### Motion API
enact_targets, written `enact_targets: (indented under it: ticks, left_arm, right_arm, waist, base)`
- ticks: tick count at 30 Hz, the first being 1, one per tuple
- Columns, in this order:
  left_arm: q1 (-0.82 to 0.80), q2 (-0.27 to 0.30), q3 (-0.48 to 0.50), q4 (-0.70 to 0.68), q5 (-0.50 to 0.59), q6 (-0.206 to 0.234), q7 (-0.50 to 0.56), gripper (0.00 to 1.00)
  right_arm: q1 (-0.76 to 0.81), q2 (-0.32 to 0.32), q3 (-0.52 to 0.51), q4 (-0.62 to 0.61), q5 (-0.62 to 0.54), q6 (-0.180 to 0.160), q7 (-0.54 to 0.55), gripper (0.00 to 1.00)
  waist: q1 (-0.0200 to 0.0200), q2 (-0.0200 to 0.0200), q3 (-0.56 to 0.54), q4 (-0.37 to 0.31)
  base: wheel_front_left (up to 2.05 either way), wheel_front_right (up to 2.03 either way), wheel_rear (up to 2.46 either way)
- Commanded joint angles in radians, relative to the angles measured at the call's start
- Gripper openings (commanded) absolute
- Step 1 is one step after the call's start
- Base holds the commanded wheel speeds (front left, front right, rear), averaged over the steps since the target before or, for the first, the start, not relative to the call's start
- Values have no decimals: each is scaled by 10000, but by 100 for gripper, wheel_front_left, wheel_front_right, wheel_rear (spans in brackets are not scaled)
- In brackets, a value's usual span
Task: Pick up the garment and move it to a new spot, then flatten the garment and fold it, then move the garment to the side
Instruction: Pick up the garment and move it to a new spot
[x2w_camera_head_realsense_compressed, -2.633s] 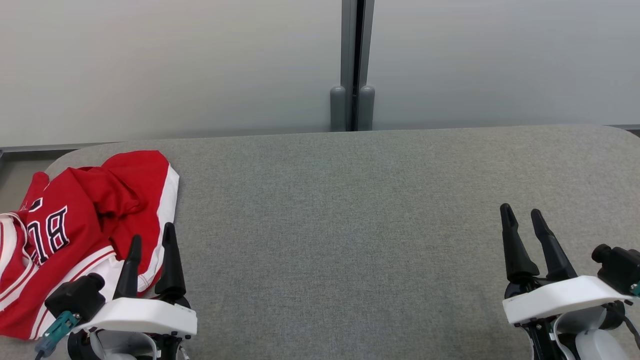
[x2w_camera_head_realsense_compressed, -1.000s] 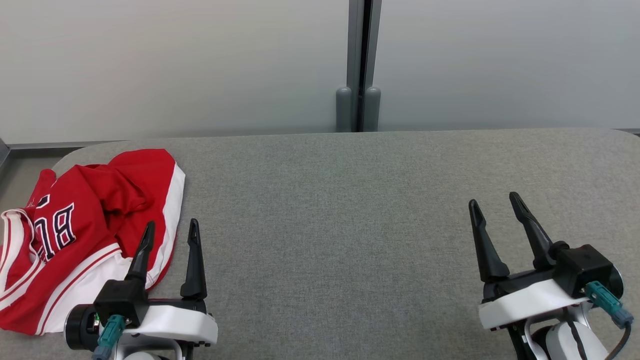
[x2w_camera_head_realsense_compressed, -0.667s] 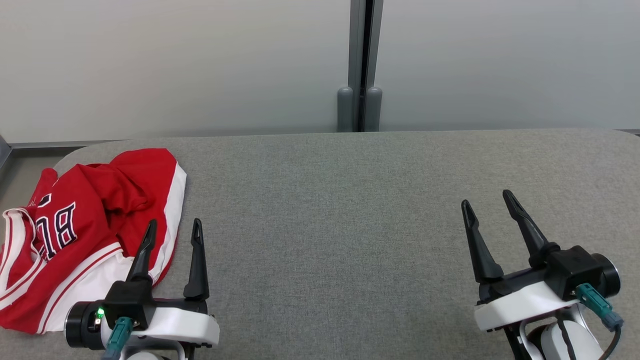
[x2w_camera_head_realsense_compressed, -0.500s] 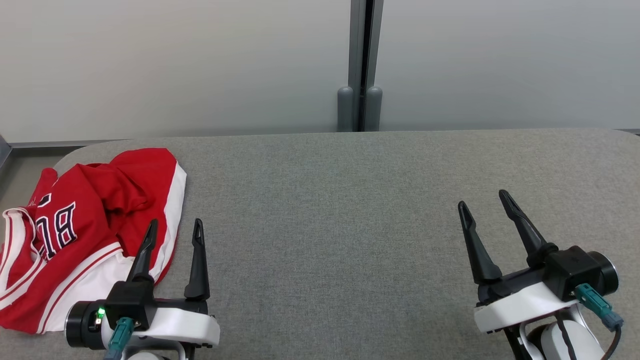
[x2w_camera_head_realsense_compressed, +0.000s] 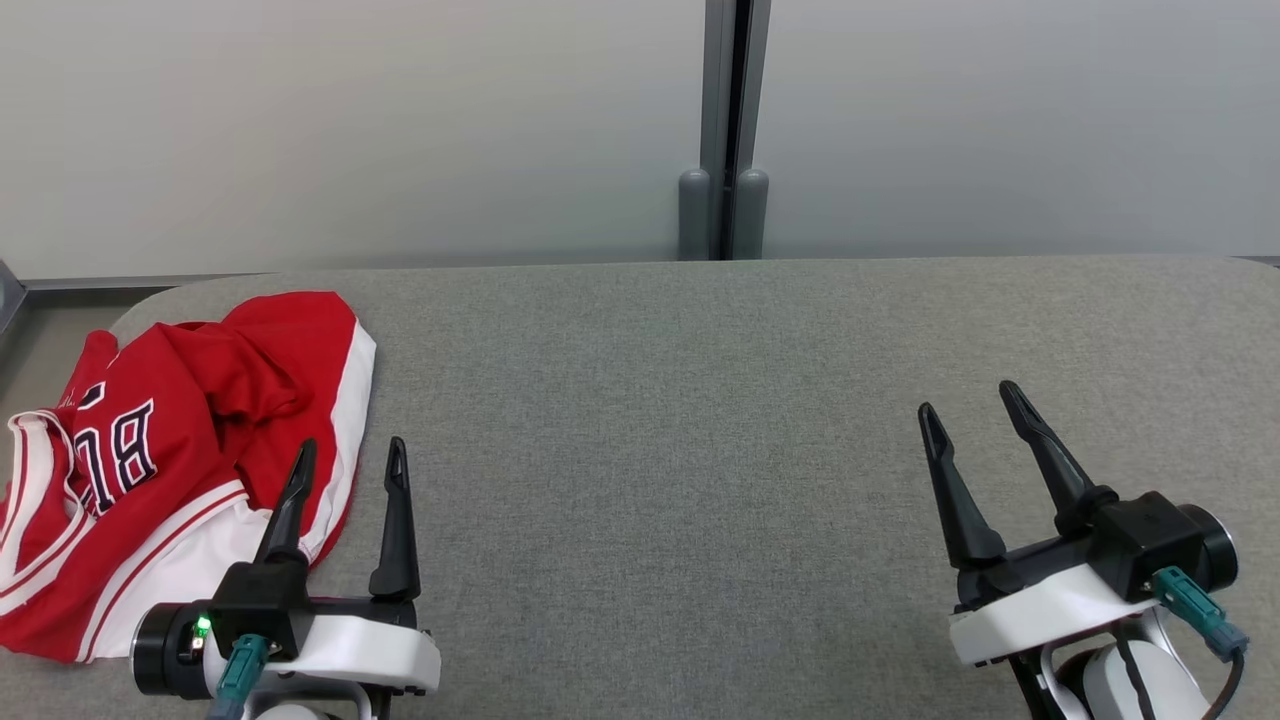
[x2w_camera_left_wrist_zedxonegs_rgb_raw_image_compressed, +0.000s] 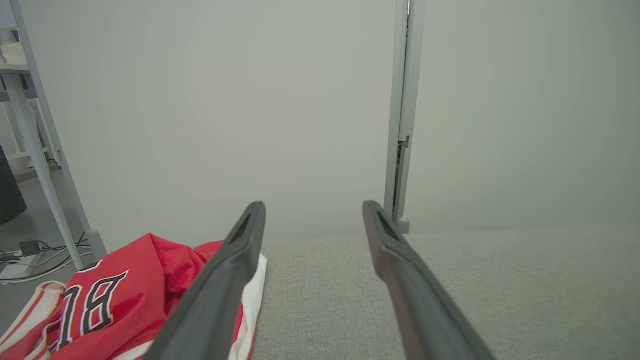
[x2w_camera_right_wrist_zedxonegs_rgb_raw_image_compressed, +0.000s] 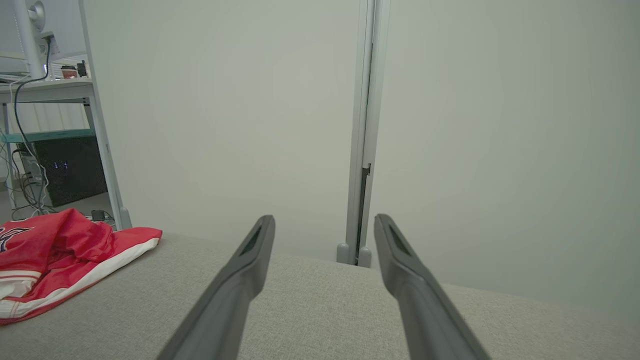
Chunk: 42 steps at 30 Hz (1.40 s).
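**Red jersey bunched at the far left of the table, both grippers open and empty**

A red basketball jersey lies crumpled on the left end of a grey fabric-covered table, reaching from the far-left corner towards the near edge. It has white trim along its right-hand hem, white and red striped edging on its left side, and dark lettering outlined in white across the front. The cloth is heaped in folds and part of it is doubled over on itself.

The left gripper sits at the near left, fingers pointing away from the robot and spread apart with nothing between them. In the head view its left finger crosses the jersey's white hem, while its right finger stands over bare table just right of the cloth. Whether the left finger touches the fabric cannot be told. The left wrist view shows the same: the jersey lies behind and to the left of the left finger, with grey table ahead of the gap.

The right gripper is at the near right, well apart from the jersey, its fingers also spread and empty, angled slightly leftward over bare table.

Beyond the table stands a pale partition wall with a grey vertical post at the joint of its two panels. Past the wall's left edge, the right wrist view shows a desk leg and a dark computer tower.
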Motion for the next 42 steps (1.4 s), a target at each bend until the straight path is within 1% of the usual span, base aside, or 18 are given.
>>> enact_targets:
  ticks: [1,6,11,17,25,29,30,32,38,42]
  left_arm:
    - [-83,50,22,27,-39,20,-4,100]
    - [-176,50,49,233,-191,33,-4,100]
    - [-181,50,30,301,-321,70,-4,100]
    - [-14,50,132,327,-412,106,-4,100]
    - [174,46,463,457,-499,24,-3,100]
    - [213,44,606,536,-524,98,-3,100]
    - [213,44,606,536,-524,98,-3,100]
    - [255,47,706,577,-499,95,-3,100]
    - [350,44,881,689,-508,-119,-3,100]
    - [323,41,969,699,-613,-184,-3,100]
  right_arm:
    - [33,-30,-26,51,14,18,-70,100]
    - [33,-31,-15,119,108,18,-69,100]
    - [98,38,-64,191,381,18,-61,100]
    - [207,113,-76,267,615,18,-61,100]
    - [348,231,46,351,744,18,-61,100]
    - [409,257,115,435,843,18,-61,100]
    - [409,257,115,435,843,18,-61,100]
    - [437,278,199,454,889,18,-61,100]
    - [521,332,337,488,1018,18,-61,100]
    - [379,338,532,539,1096,18,-61,100]
  waist:
    - [0,0,18,29]
    - [0,0,55,219]
    - [0,0,64,621]
    - [0,0,12,1417]
    - [0,0,-121,2709]
    - [0,0,-200,3377]
    - [0,0,-200,3377]
    - [0,0,-243,3679]
    - [0,0,-319,4412]
    - [0,0,-243,4515]
  base:
    - [0,0,0]
    - [0,0,0]
    - [0,0,0]
    - [0,0,0]
    - [0,0,0]
    - [0,0,0]
    - [0,0,0]
    - [0,0,0]
    - [0,0,0]
    - [0,0,0]
